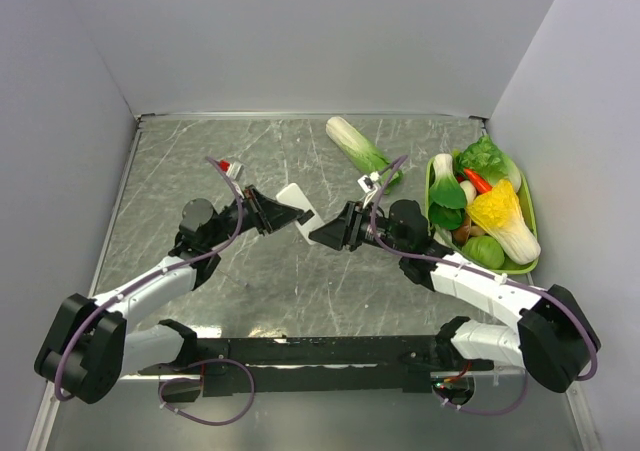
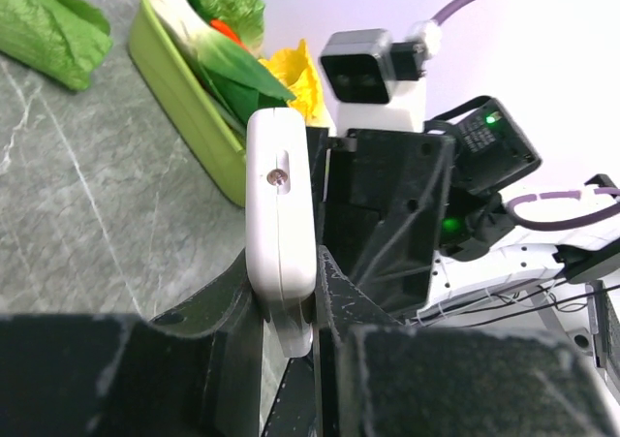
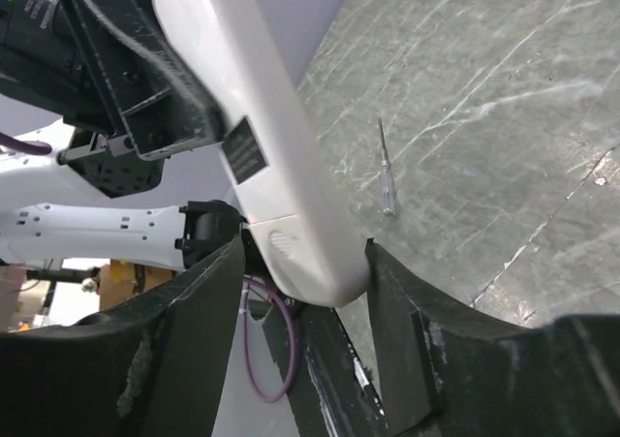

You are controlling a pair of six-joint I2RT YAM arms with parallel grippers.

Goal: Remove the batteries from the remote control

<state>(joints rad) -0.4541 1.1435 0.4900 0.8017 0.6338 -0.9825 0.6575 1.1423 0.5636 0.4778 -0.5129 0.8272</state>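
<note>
Left tool (image 1: 283, 214) clamped, right tool (image 1: 320, 233) spread.

bright even light from overhead, soft faint shadows on the table (image 1: 300, 271), pale glare along its near edge, white remote control (image 2: 281, 204) nearly washed out, nearest fingers (image 2: 208, 296) dark and blurred

Remote control (image 1: 296, 201): flat white plastic slab with rounded corners, a small dark label on one face and a slotted recess on a narrow edge. Held aloft lying flat, clamped in the left end effector (image 1: 280, 214). Its opposite end lies between the jaws of the right end effector (image 1: 318, 233); contact there undetermined.
</note>
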